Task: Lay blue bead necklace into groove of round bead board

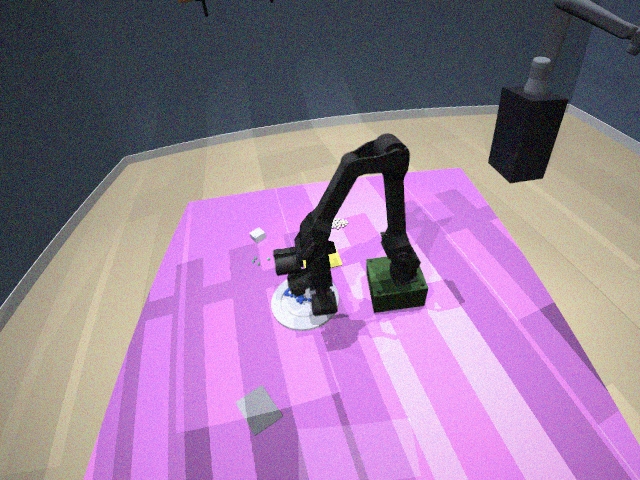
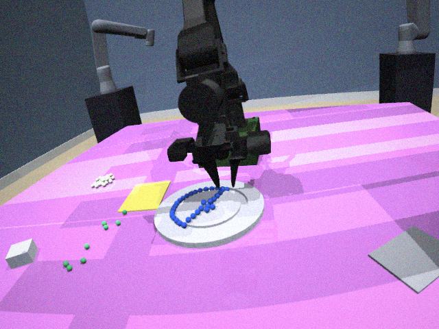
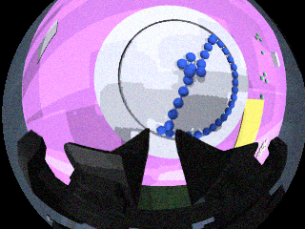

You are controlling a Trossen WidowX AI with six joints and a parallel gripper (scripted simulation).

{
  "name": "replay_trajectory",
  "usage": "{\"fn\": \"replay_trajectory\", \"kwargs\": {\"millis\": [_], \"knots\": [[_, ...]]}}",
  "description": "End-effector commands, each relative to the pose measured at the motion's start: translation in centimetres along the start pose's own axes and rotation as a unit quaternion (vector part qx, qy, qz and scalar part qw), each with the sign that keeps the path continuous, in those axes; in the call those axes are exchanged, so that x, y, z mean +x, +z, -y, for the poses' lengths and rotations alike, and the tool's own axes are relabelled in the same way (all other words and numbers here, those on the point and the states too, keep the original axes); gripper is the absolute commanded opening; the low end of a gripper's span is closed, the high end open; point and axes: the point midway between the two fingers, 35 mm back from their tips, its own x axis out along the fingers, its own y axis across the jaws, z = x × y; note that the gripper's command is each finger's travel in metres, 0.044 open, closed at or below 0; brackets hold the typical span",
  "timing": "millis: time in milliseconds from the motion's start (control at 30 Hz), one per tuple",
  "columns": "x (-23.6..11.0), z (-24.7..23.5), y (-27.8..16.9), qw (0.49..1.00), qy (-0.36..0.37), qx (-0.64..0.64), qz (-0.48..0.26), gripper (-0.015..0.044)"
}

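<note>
The round white bead board (image 1: 289, 314) (image 2: 212, 238) (image 3: 114, 76) lies on the pink mat in front of the arm's base. The blue bead necklace (image 1: 296, 298) (image 2: 172, 212) (image 3: 235, 83) lies on the board. One stretch follows the groove along the left arc in the exterior view. The rest doubles back across the board's middle with a small clump. My gripper (image 1: 314, 300) (image 2: 223, 184) (image 3: 163, 133) points down at the board's far rim. It is open, its tips astride the necklace's far end, and they do not pinch it.
A yellow sheet (image 2: 145, 195) (image 1: 334, 259) lies just left of the board. Scattered green beads (image 2: 85, 247), a white bead pile (image 2: 102, 180) and a white cube (image 2: 21, 253) lie further left. A grey tile (image 2: 407, 258) lies right. Black pedestals (image 2: 113, 110) stand behind.
</note>
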Motion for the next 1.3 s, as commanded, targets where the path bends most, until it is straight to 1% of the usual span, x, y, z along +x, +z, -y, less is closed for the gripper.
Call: {"fn": "replay_trajectory", "kwargs": {"millis": [0, 267, 967, 1067, 1267], "knots": [[0.0, 0.0, 0.0, 1.000, 0.000, 0.000, 0.000, 0.0236], [-0.1, 0.0, -0.1, 1.000, 0.000, 0.000, -0.003, 0.0440], [-0.4, 0.0, -0.1, 1.000, 0.000, 0.002, -0.004, 0.0440], [-0.7, 0.3, 0.9, 1.000, -0.001, 0.027, -0.004, 0.0361], [-2.1, 1.9, 5.2, 0.991, -0.001, 0.132, -0.002, 0.0204]]}}
